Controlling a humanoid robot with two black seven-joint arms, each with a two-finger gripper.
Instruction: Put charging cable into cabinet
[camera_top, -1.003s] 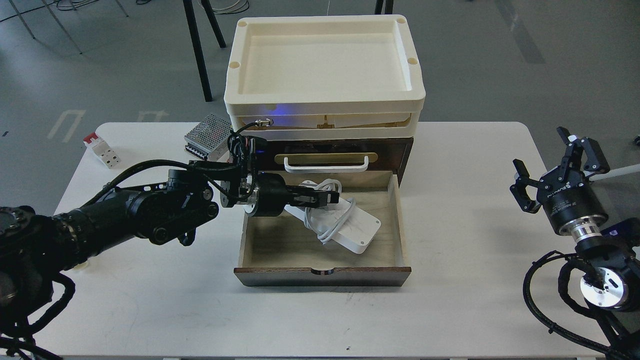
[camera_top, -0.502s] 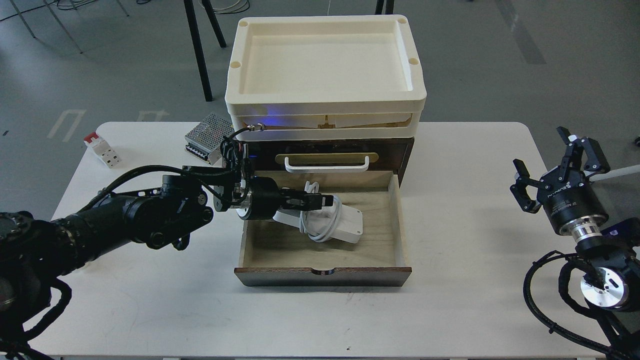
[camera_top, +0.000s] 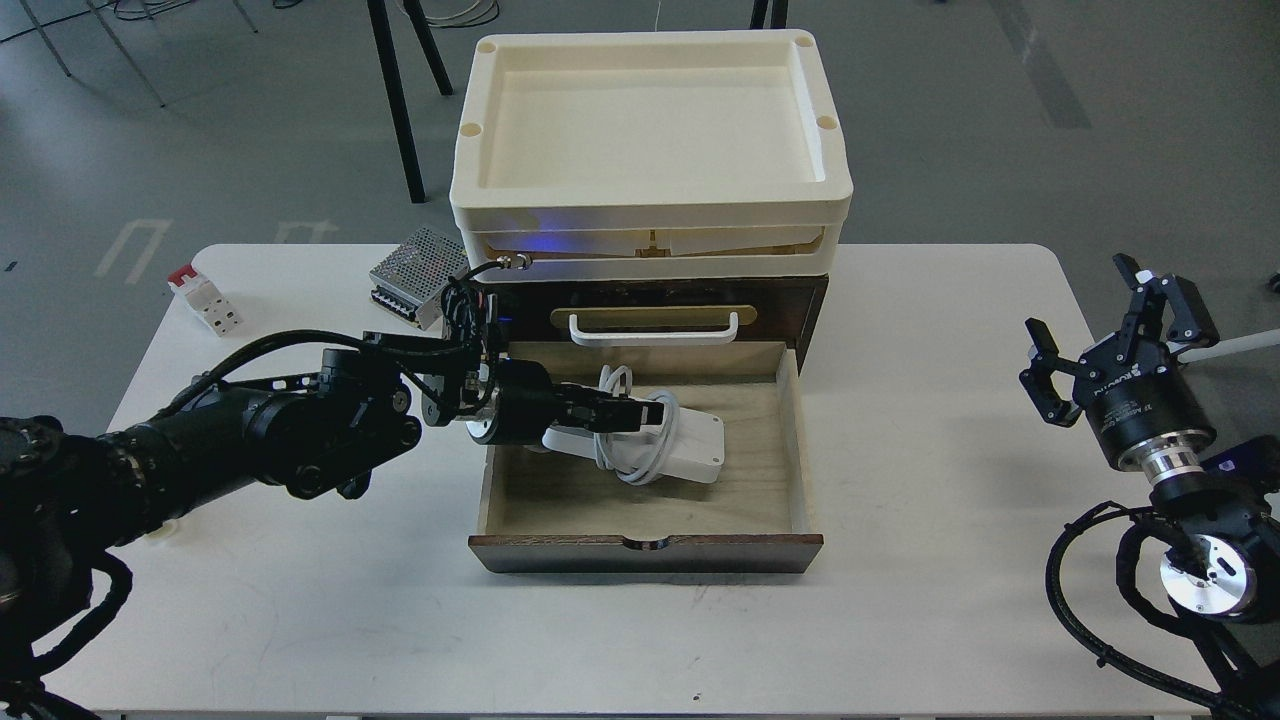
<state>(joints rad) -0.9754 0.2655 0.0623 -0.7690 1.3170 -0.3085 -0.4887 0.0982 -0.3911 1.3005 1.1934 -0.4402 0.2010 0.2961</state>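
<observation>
The charging cable (camera_top: 690, 450), a flat white power-strip block with a pale cord looped round its middle, lies in the open drawer (camera_top: 645, 552) of the dark brown cabinet (camera_top: 805, 300). It is in the drawer's left-middle part, nearly flat on the light wood bottom. My left gripper (camera_top: 640, 412) reaches into the drawer from the left and is opening over the block at the cord loop. My right gripper (camera_top: 1105, 310) is open and empty, raised off the table's right edge, well apart from the cabinet.
A cream plastic tray (camera_top: 650, 205) sits on top of the cabinet. A perforated metal box (camera_top: 410, 270) and a small white-and-red block (camera_top: 205, 298) lie at the table's back left. The upper drawer with the white handle (camera_top: 652, 330) is closed.
My left gripper has barely moved and is now opening to let go of the cable. The block has gone from tilted across the drawer to lying nearly flat. The right arm has not moved.
</observation>
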